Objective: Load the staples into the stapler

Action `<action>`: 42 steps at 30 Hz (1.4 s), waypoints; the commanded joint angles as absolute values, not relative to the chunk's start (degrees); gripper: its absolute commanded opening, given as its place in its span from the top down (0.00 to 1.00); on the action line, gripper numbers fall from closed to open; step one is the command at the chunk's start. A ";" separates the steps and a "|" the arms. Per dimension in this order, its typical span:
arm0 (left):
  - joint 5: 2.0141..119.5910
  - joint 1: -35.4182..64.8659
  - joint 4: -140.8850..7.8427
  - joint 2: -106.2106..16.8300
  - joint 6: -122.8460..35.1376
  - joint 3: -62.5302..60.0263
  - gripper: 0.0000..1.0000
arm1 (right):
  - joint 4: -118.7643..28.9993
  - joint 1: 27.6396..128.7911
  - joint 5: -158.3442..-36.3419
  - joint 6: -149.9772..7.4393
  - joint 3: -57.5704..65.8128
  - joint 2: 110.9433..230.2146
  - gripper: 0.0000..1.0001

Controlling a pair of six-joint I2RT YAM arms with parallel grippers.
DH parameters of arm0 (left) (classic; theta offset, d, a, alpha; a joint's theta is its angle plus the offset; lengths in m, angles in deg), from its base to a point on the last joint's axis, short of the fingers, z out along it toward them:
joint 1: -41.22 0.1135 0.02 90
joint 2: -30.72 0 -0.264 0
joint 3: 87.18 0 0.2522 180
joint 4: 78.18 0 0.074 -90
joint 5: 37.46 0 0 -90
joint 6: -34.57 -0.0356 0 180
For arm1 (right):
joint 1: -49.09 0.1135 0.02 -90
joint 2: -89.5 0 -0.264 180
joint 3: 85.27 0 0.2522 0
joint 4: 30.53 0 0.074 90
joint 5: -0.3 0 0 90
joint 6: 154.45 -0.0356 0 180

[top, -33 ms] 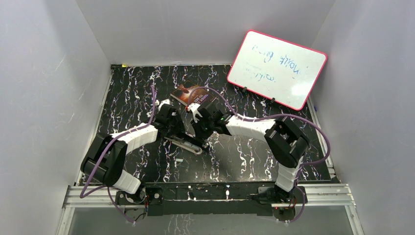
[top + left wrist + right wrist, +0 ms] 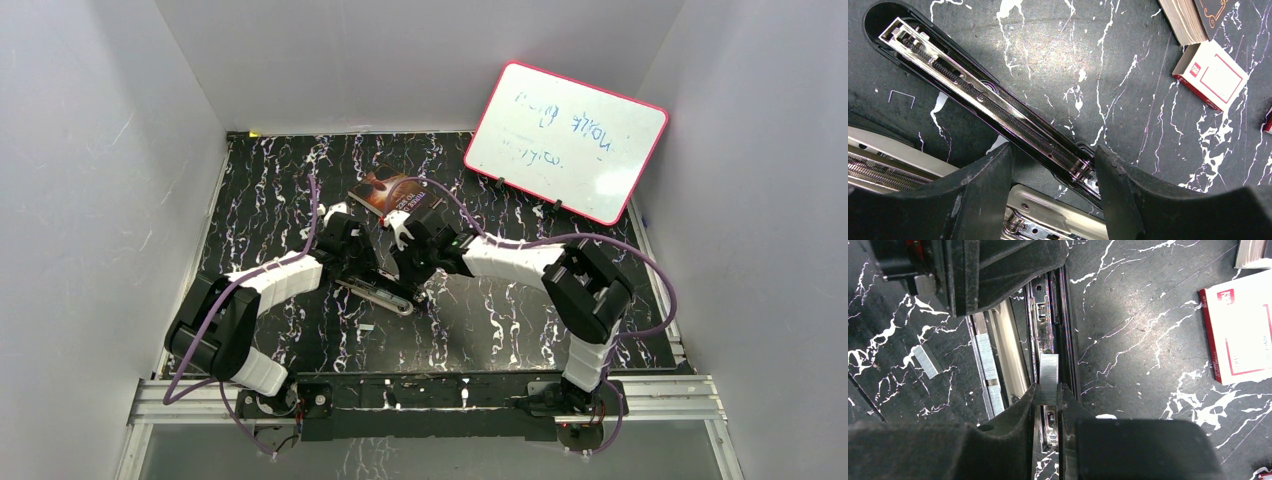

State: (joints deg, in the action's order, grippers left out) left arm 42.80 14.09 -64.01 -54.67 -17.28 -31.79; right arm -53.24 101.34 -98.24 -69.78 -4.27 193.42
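Loading is midway: the right gripper (image 2: 1049, 392) pinches the staples (image 2: 1049, 371) just beyond its tips, over the open stapler (image 2: 973, 92) that the left gripper (image 2: 1053, 160) clamps between its jaws, so next comes a square lowering, then release.

Count at this moment: staplers (image 2: 378, 291), two; staples in strips, two certain: one (image 2: 1049, 376) between the fingers of the right gripper (image 2: 1048, 390); one (image 2: 925, 361) lying on the table (image 2: 500, 320); a third ribbed strip (image 2: 985, 360) lies along the pale stapler, cannot tell whether it is staples; loose staple (image 2: 901, 98), one; white-and-red box (image 2: 1211, 75), one; book (image 2: 383, 189), one; whiteboard (image 2: 566, 141), one; arms, two; grippers, two, counting the left gripper (image 2: 1052, 160).
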 commanded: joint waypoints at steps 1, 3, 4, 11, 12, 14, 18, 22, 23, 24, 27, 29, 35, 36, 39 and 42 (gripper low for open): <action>41.87 13.89 -60.42 -53.13 -18.30 -32.15 0.42 | -48.58 101.36 -98.39 -68.94 -5.90 186.88 1.00; 41.89 13.93 -60.38 -53.15 -18.30 -32.15 0.42 | -46.13 101.30 -97.05 -69.39 -7.86 184.98 1.00; 41.76 13.89 -60.22 -53.20 -18.34 -32.14 0.42 | -44.02 100.97 -96.08 -69.81 -9.52 183.77 1.00; 41.86 13.85 -60.10 -53.61 -18.33 -31.88 0.42 | -25.58 95.98 -96.82 -68.48 -14.66 185.88 1.00; 41.82 13.73 -60.03 -53.65 -18.42 -31.82 0.42 | -22.78 95.79 -97.32 -67.77 -14.82 186.95 1.00; 41.97 13.64 -59.82 -53.82 -18.60 -31.77 0.42 | -18.47 95.35 -98.91 -66.27 -14.99 188.83 1.00; 41.85 13.45 -59.92 -54.14 -19.00 -31.56 0.42 | -12.19 94.87 -101.48 -62.91 -14.37 194.58 0.98; 41.78 13.38 -59.87 -54.30 -19.10 -31.38 0.42 | -7.48 93.73 -105.34 -61.74 -13.56 200.00 0.97; 41.76 13.36 -59.84 -54.29 -19.16 -31.37 0.42 | -6.51 93.63 -106.05 -61.60 -13.51 200.85 0.97; 41.79 13.36 -59.85 -54.35 -19.19 -31.34 0.42 | -5.34 93.57 -106.47 -61.48 -13.58 201.72 0.96; 41.76 13.36 -59.77 -54.53 -19.31 -31.08 0.42 | -2.28 93.40 -107.29 -61.20 -14.04 203.49 0.94; 41.85 13.28 -59.92 -54.76 -19.31 -31.01 0.42 | -1.37 93.23 -107.34 -61.35 -13.89 204.56 0.91; 41.98 13.19 -60.11 -55.18 -19.28 -30.75 0.42 | -3.37 92.87 -106.93 -60.76 -12.21 207.53 0.81; 41.97 13.19 -60.03 -55.16 -19.26 -30.74 0.42 | -3.89 92.84 -106.93 -60.59 -11.99 207.95 0.80; 41.96 13.14 -60.11 -55.25 -19.39 -30.79 0.42 | -4.25 92.80 -106.99 -60.33 -12.23 208.78 0.78; 42.02 13.10 -60.20 -55.26 -19.44 -30.72 0.42 | -4.37 92.78 -107.44 -60.23 -12.49 209.64 0.76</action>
